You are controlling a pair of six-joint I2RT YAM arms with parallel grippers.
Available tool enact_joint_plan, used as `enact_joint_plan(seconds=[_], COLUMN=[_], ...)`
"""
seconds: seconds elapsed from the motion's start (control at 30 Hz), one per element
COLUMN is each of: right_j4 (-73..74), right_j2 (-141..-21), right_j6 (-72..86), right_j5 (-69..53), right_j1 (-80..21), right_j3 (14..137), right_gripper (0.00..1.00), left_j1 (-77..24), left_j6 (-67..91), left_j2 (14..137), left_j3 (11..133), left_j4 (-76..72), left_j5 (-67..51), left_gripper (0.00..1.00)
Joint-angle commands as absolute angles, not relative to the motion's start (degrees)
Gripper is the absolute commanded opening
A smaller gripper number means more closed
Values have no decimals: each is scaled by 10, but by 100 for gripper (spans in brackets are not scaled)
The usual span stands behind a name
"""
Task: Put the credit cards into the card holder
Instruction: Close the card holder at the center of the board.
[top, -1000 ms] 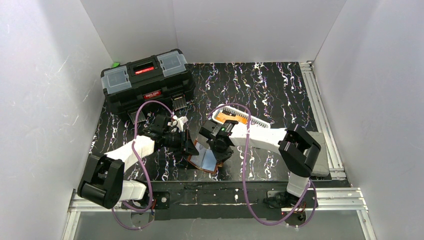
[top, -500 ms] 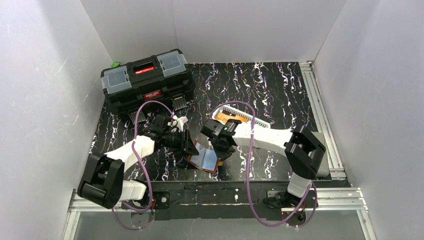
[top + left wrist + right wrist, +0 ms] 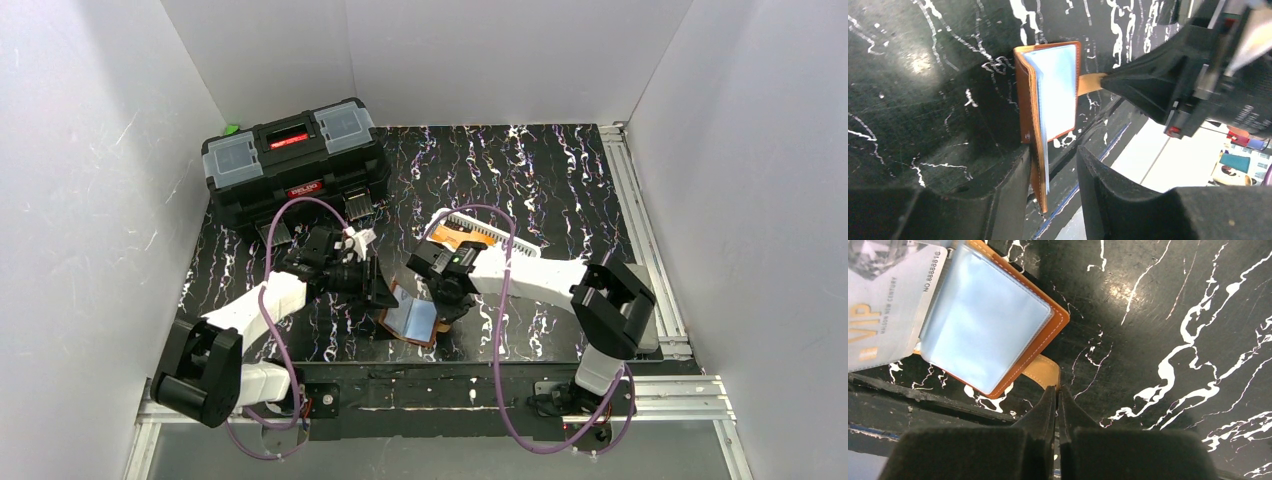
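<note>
One card holder (image 3: 410,318) (open), tab (image 3: 1043,371) rightward

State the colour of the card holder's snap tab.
The snap tab is tan leather; right wrist view shows it best.

Left end effector (image 3: 1053,157) parted; right end effector (image 3: 1057,391) pinched shut.

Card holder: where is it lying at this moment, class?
In the top view the card holder sits open at the near edge of the table, between the left gripper, straddling one cover, and the right gripper, shut on its tab.
</note>
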State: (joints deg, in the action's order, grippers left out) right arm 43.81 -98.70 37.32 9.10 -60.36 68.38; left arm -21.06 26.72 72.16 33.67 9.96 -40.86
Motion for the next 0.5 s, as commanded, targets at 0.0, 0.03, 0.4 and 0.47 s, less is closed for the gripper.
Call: enact_joint_plan(seconds=[0.0, 0.03, 0.4, 0.47], right_j4=[381, 371, 269, 241], right_j2=[-944, -940, -865, -851], right_j6=[371, 371, 403, 413], right_j5=[112, 113, 95, 82], right_j1=[-598, -597, -579, -572], right_j3=[659, 652, 546, 513], right_gripper=[1, 1, 1, 1], left_j1=[-230, -236, -316, -330], left_j6=[253, 253, 267, 265], left_j2=[689, 693, 792, 813], left_j3=[373, 374, 373, 380], left_j4=[111, 106, -34, -55], left_j5=[-412, -414, -442, -458], left_gripper=[38, 39, 43, 45])
